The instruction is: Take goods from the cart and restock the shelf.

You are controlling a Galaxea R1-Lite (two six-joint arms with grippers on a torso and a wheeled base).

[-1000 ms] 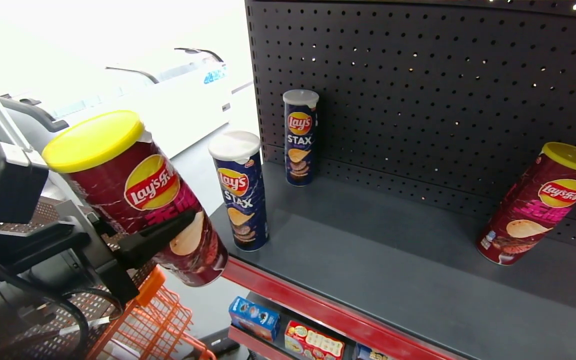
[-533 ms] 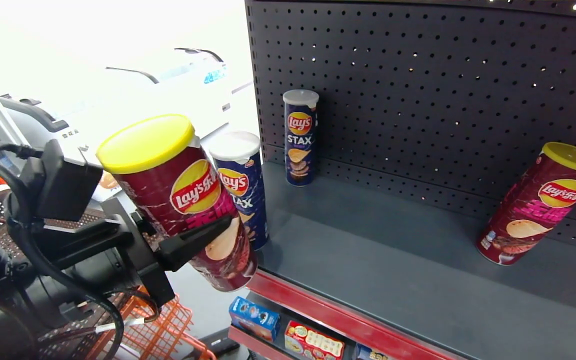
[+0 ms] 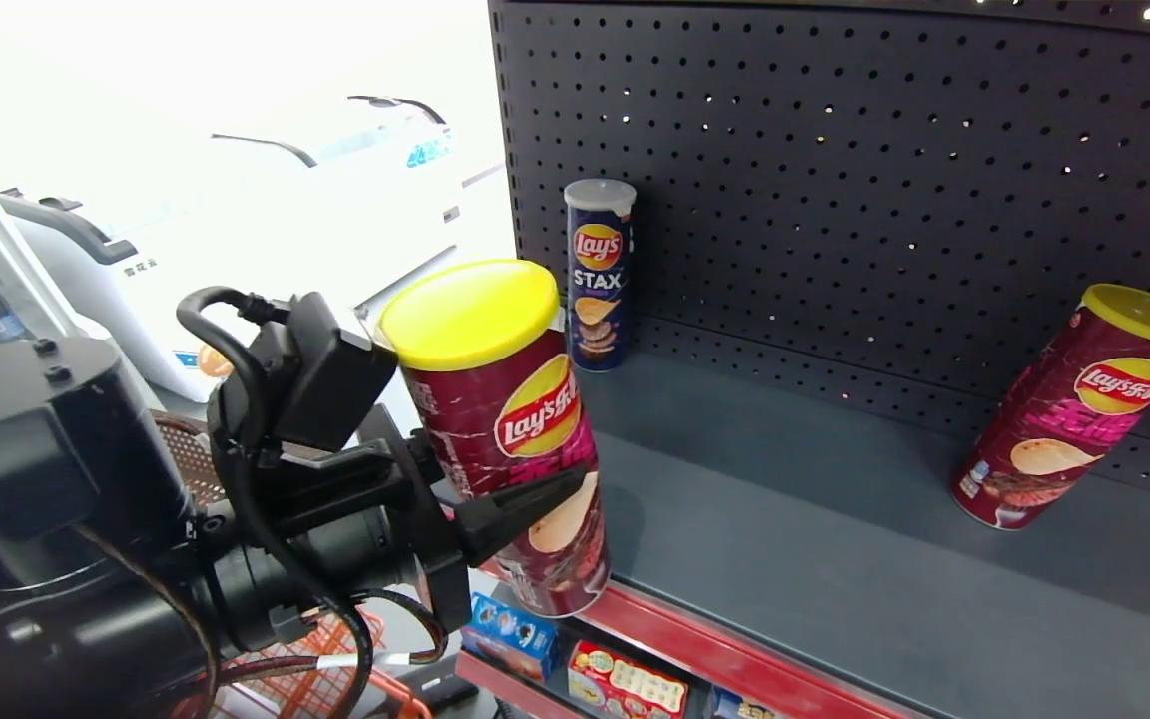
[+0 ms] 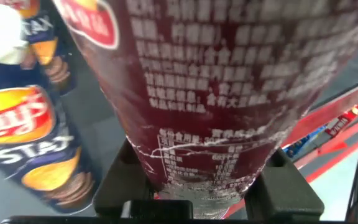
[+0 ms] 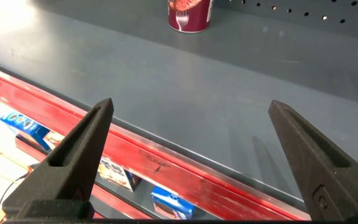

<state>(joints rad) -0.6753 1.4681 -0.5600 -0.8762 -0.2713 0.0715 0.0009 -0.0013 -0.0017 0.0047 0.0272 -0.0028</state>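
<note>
My left gripper [image 3: 513,497] is shut on a maroon chip can with a yellow lid [image 3: 500,419], held nearly upright over the front left edge of the dark shelf [image 3: 785,519]. In the left wrist view the can [image 4: 210,93] sits between the jaws of that gripper [image 4: 207,190], with a blue can [image 4: 36,149] close beside it on the shelf. Another blue can [image 3: 598,275] stands at the back left. A second maroon can [image 3: 1074,409] stands on the shelf at the right. My right gripper [image 5: 191,109] is open over the shelf's front, facing that maroon can [image 5: 190,14].
The shelf has a red front lip [image 3: 735,654], and boxed goods [image 3: 625,684] lie on the level below. The orange cart basket [image 3: 286,689] is at the lower left. A black pegboard [image 3: 835,150] backs the shelf. Open shelf floor lies between the cans.
My left arm has carried the maroon can to the right and toward the shelf, turning it more upright. It now covers the front blue can in the head view.
</note>
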